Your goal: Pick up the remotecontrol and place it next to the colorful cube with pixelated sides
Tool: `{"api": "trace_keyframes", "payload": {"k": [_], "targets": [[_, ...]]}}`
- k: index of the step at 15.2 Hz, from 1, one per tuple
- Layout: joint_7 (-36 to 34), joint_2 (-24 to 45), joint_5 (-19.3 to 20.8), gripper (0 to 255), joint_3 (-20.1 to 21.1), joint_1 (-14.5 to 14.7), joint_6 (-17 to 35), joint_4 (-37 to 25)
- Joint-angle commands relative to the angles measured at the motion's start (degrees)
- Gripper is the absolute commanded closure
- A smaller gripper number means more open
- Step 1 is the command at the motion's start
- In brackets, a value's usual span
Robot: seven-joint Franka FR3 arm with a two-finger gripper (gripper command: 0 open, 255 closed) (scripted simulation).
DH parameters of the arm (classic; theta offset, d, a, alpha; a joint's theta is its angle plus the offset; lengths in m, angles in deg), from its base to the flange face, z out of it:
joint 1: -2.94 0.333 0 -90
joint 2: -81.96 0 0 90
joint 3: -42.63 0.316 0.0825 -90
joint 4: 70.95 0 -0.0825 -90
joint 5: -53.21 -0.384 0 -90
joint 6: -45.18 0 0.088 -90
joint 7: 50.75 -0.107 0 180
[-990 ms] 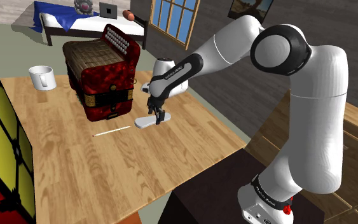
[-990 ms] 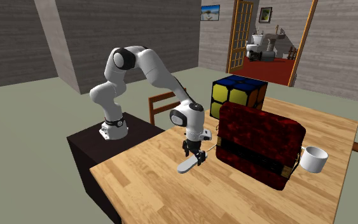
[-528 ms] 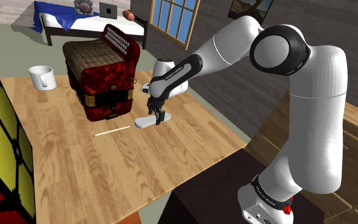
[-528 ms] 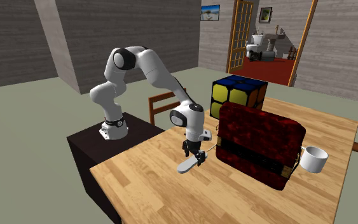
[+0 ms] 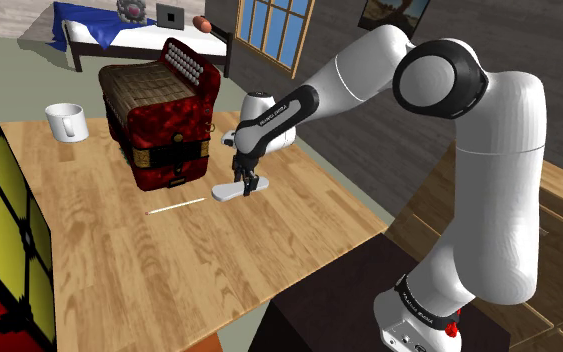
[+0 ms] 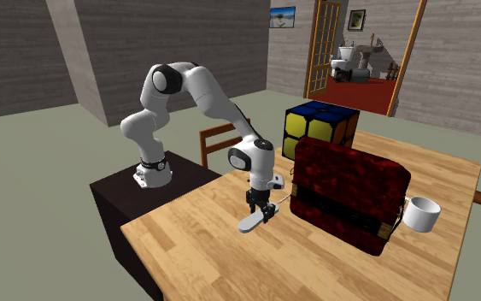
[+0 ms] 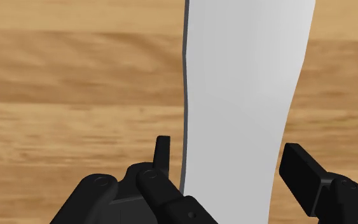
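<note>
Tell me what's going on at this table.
The white arm has lowered its black gripper over the white remote control, which lies flat on the wooden table beside the red accordion. In the wrist view the fingers stand apart on either side of the remote, not plainly clamping it. Nothing is lifted yet. The colourful cube sits beyond the accordion.
</note>
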Motion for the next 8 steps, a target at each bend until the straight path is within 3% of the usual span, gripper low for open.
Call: {"api": "trace_keyframes", "payload": {"k": [1,8], "targets": [[0.00,-0.01,0.00,255,0.00,0.00,0.00,-0.01],[-0.33,-3.62,0.42,255,-0.31,0.22,-3.28,0.30]]}}
